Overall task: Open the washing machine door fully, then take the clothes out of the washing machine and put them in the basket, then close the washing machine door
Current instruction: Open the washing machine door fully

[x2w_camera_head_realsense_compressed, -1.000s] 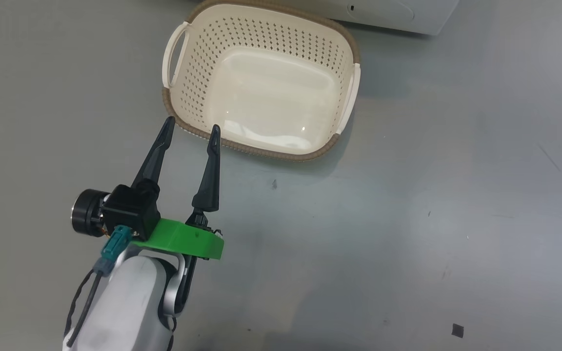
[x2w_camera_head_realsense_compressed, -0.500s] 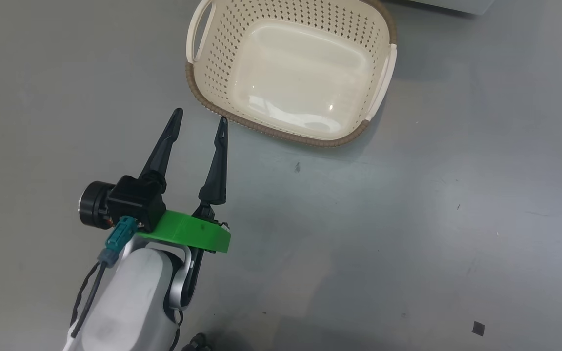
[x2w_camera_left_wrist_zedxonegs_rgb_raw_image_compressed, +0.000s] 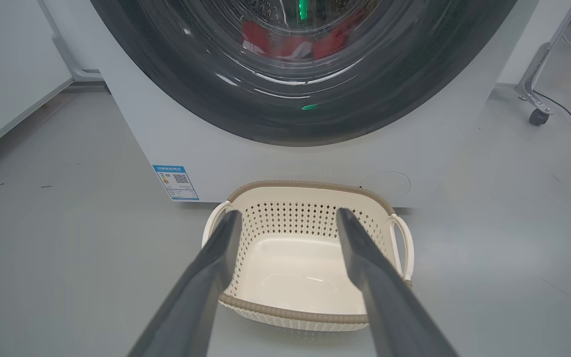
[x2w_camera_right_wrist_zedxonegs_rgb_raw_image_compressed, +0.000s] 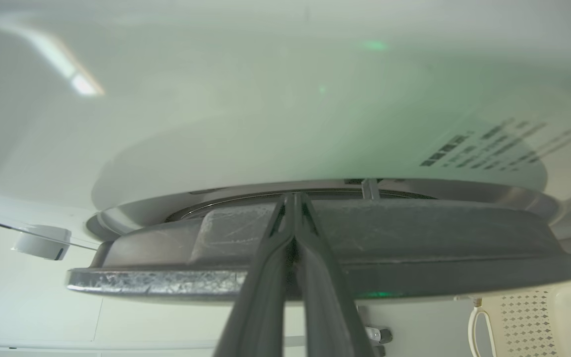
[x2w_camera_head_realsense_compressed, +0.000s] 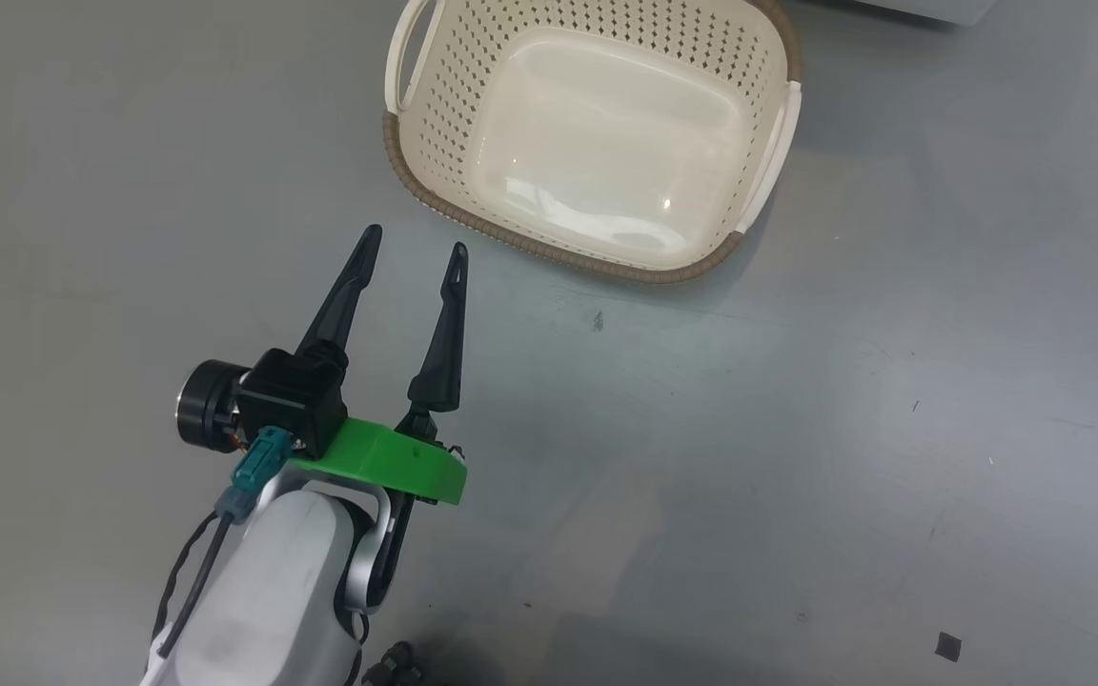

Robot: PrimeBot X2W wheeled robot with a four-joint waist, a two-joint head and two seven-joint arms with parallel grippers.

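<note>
The left gripper (x2w_camera_head_realsense_compressed: 416,241) is hanging over the grey floor (x2w_camera_head_realsense_compressed: 797,429) with its fingers spread wide and holding nothing. Its tips are pointing at the basket (x2w_camera_head_realsense_compressed: 559,248) just ahead, a little short of its brown rim. The basket is sitting empty on the floor, close in front of the washing machine (x2w_camera_left_wrist_zedxonegs_rgb_raw_image_compressed: 226,163). The door (x2w_camera_left_wrist_zedxonegs_rgb_raw_image_compressed: 285,124) is standing slightly ajar from the white front, and in the left wrist view red clothes (x2w_camera_left_wrist_zedxonegs_rgb_raw_image_compressed: 258,37) are showing through its glass. The right gripper (x2w_camera_right_wrist_zedxonegs_rgb_raw_image_compressed: 293,198) is pressing its fingers together, empty, tips lined up on the door's dark rim; whether they are touching it I cannot tell.
</note>
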